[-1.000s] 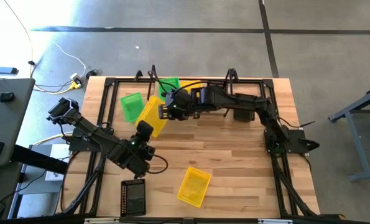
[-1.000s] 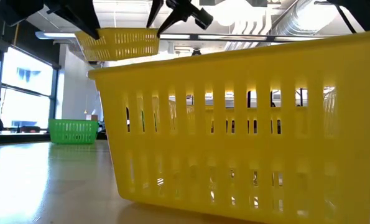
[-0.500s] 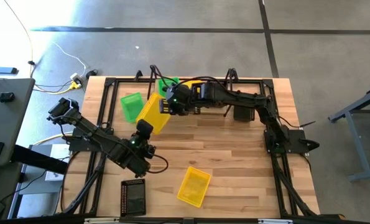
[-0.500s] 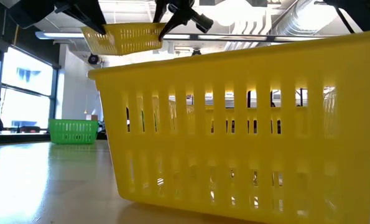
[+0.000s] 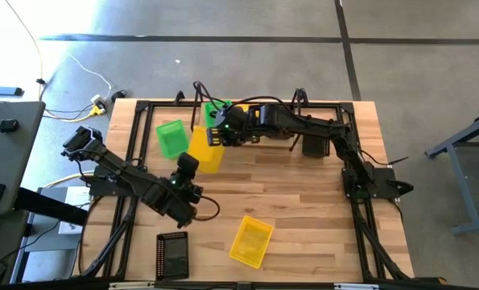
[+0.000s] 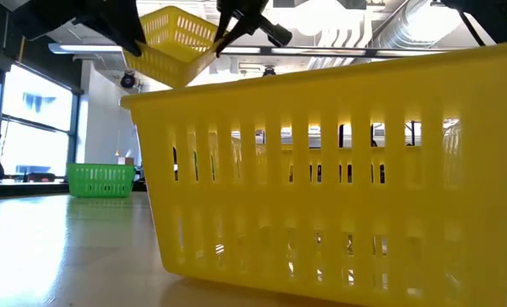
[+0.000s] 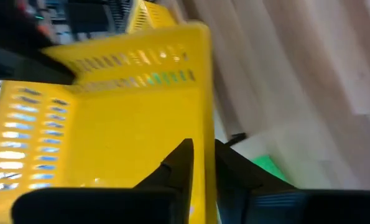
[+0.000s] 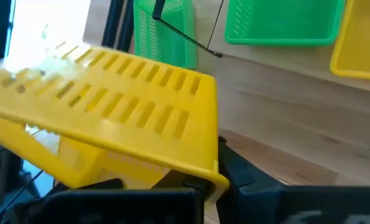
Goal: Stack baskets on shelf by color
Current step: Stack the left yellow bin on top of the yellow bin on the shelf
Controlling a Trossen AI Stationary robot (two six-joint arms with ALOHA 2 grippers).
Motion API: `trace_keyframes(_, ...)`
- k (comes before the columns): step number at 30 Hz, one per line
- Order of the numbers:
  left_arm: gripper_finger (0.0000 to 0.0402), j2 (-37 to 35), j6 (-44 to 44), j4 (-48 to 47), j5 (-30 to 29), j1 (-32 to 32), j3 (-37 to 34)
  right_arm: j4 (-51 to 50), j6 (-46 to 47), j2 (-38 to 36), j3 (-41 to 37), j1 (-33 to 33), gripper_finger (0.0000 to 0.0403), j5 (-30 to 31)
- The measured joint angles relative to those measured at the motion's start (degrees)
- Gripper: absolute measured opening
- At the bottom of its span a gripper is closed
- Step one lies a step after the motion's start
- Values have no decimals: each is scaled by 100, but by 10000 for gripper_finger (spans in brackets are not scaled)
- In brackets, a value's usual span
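While the right gripper pinches one yellow basket point(image 5: 205, 148) up in the air, you must carry it to the shelf point(image 5: 247, 109) at the table's point(image 5: 303, 201) far edge.

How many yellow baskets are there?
3 yellow baskets: one held up by the right gripper, one at the table's front, one at the back, mostly hidden.

Yellow basket point(image 5: 206, 148), green basket point(image 5: 171, 137), black basket point(image 5: 172, 254).
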Motion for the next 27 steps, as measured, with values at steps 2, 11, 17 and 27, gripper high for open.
trace_keyframes(2,60,-2,-154,1,323,4,0,-5,-109,0,-6,-16,0,114)
trace_keyframes(11,149,-2,-621,48,461,4,0,-260,-232,0,-7,-108,0,338)
trace_keyframes(17,206,-2,-635,244,-371,-5,0,-695,-246,0,-7,-244,0,687)
trace_keyframes(27,225,-4,-893,249,-128,0,0,-835,-1099,0,-7,-733,0,184)
